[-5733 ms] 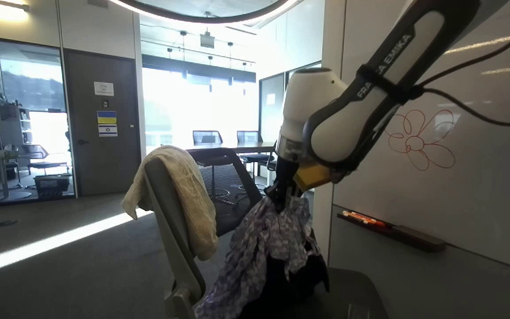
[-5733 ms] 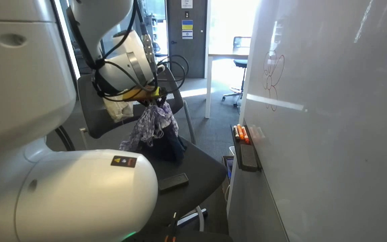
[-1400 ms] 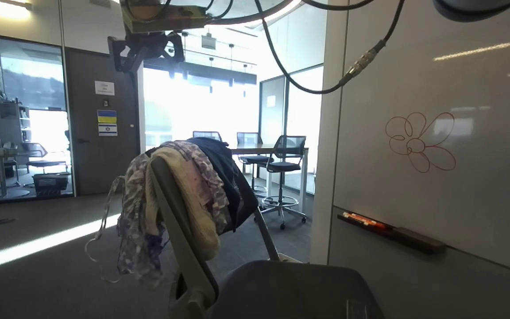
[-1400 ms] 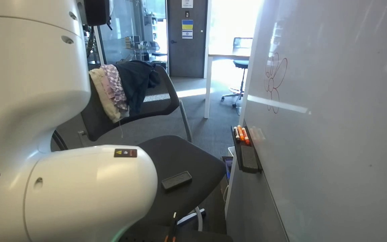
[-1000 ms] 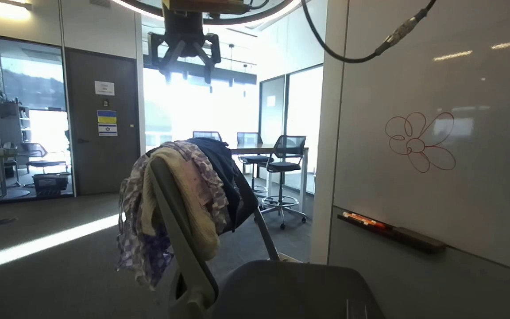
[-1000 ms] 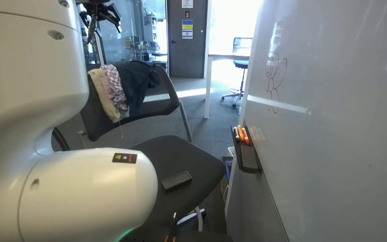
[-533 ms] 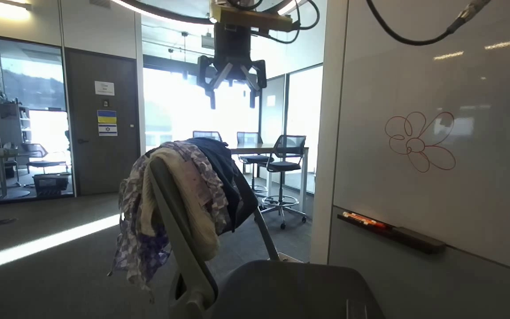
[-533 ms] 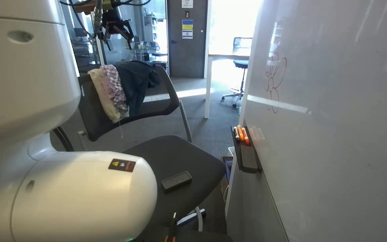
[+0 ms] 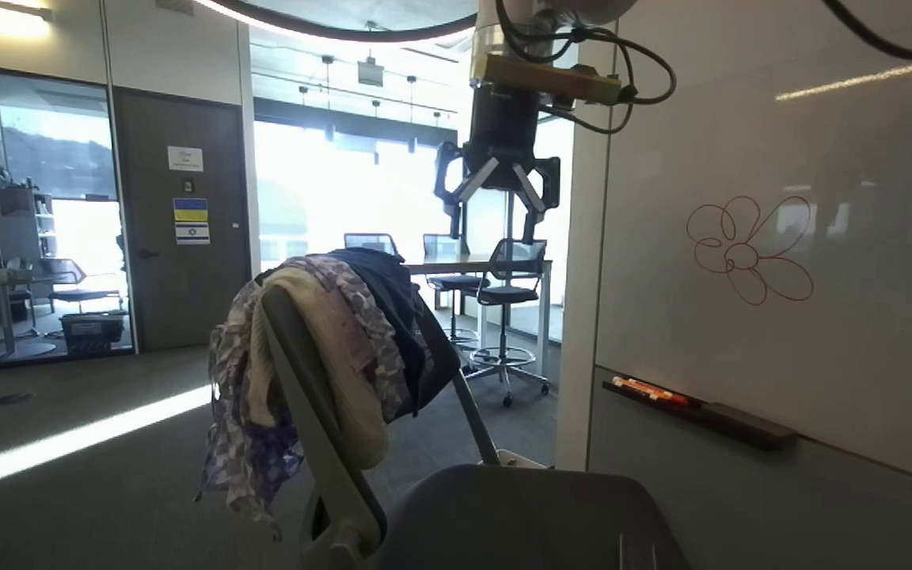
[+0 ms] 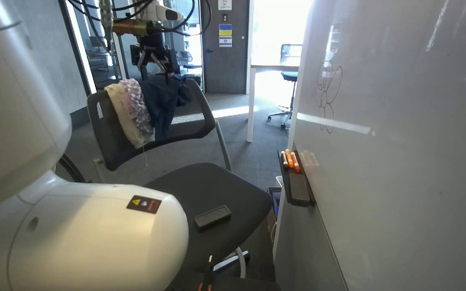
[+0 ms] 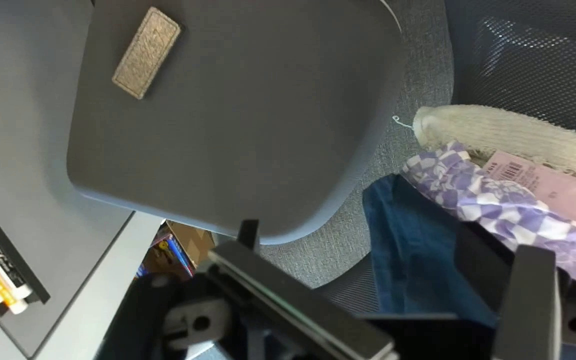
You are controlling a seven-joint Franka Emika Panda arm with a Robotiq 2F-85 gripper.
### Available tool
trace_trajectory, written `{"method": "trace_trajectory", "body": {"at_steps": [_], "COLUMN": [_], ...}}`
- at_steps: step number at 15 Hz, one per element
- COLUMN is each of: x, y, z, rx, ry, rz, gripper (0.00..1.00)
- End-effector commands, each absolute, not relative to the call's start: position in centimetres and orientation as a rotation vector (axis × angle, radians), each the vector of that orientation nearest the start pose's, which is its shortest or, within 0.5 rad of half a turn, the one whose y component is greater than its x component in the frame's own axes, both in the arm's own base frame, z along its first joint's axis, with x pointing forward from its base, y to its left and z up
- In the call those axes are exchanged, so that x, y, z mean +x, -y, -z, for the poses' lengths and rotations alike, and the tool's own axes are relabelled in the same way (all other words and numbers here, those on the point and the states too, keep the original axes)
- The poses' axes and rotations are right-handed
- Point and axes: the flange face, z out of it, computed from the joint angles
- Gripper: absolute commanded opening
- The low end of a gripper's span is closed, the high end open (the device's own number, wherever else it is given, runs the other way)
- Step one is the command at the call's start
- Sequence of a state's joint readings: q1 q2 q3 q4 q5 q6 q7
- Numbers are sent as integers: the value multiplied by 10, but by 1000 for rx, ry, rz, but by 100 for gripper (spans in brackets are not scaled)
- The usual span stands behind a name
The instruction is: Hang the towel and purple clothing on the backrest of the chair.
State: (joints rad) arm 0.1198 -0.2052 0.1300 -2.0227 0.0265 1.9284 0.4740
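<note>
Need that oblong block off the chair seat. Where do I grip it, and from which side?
I'd grip the block midway along, across its long sides, from straight above: it lies flat on the chair seat, longer than wide, nothing covering it. The open gripper points down.

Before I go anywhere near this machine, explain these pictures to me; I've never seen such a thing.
The machine is one robot arm, ending in a two-fingered gripper. Two pictures come from cameras standing outside the robot, looking at the scene from different places. The third, the wrist view, comes from a camera on its wrist, facing down.

Over the backrest of a chair hang a cream towel, purple clothing and dark blue cloth; whether the last two are one piece, I can't tell. On the seat lies a small block, perhaps an eraser. Beside the chair stands a whiteboard.

Nothing is held: in both exterior views the gripper is open.
</note>
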Motion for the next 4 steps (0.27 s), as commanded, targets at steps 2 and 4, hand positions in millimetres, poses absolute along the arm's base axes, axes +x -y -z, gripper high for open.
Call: {"method": "trace_trajectory", "body": {"at_steps": [2, 4], "x": [448, 463], "y": [-94, -98], "z": [-523, -523], "rx": [-3023, -3057], "ry": [-547, -495], "rz": [262, 200], "gripper": [100, 100]}}
